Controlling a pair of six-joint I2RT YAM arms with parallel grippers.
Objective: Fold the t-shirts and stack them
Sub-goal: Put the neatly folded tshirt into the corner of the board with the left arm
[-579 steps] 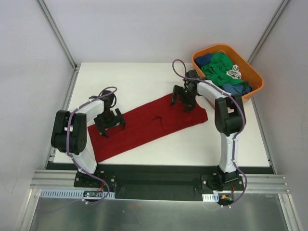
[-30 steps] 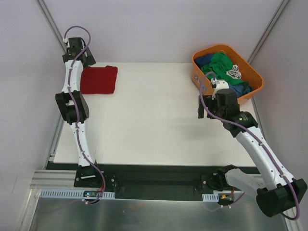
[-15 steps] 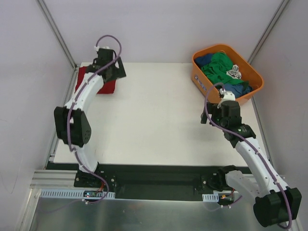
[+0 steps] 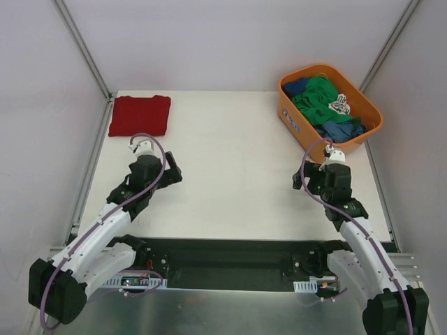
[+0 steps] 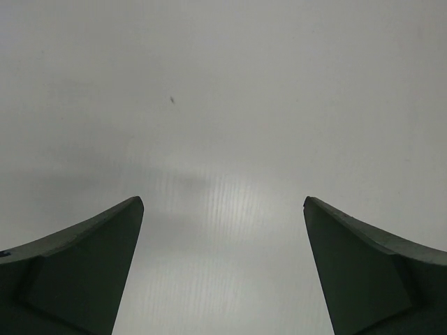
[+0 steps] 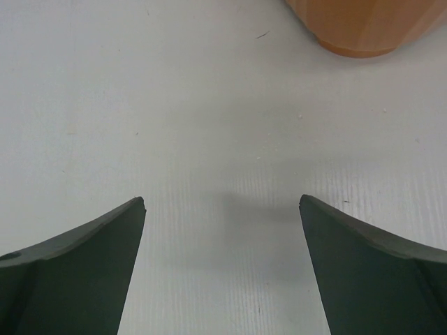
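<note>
While both my arms crouch low over the near half of the table (image 4: 230, 188), neither tool holds anything. My left gripper (image 4: 169, 172) hangs over the near-left part of the white surface, and its wrist camera shows the two dark fingers (image 5: 84, 272) spread wide with only bare tabletop between them. My right gripper (image 4: 300, 180) hangs over the near-right part, likewise spread wide. Its fingers (image 6: 363, 265) frame bare table, and the rounded bottom corner of the orange tub (image 6: 360, 28) shows at the far right of that view, apart from the fingertips. Farther back on the left, the dark red t-shirt (image 4: 140, 115) lies flat, folded into a neat rectangle at the far-left corner of the table, well apart from my left gripper. On the far right the orange tub stands at an angle near the table's far-right corner, with a heap of unfolded cloth inside: a green t-shirt (image 4: 318, 94) on top in the middle, a blue t-shirt (image 4: 342, 130) bunched at its near end, a second blue garment (image 4: 297, 86) at its far-left corner, and a small white-and-black patterned cloth (image 4: 340, 105) beside the green one.
</note>
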